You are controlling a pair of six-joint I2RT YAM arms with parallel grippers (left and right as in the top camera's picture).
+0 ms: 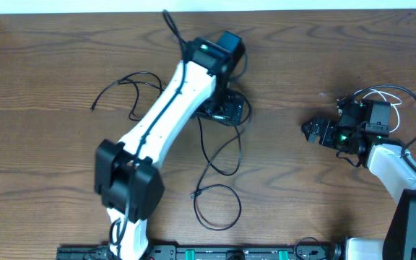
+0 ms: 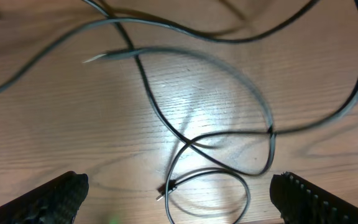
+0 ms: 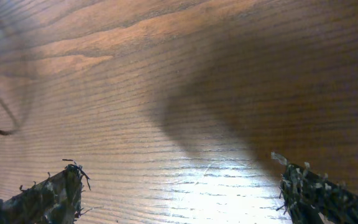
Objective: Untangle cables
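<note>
The left gripper is released: in its wrist view its two dark fingers stand wide apart at the bottom corners, with nothing pinched between them. From overhead the left gripper hangs over the upper middle of the wooden table, at the end of the white arm that reaches up from the near edge. Directly under the open jaws lie the cables, thin and black, crossing one another on the wood; one plug end rests between the fingers on the table. Other strands pass blurred across the top of that view, and I cannot tell whether they are lifted or lying flat. Overhead, one black cable runs down from the gripper to a closed loop near the front edge, and another black loop sprawls to the left of the arm. The right gripper is also spread wide, over bare wood; it sits well apart from the tangle, on the right. A thin white cord arcs beside the right wrist; whether it lies loose I cannot tell.
</note>
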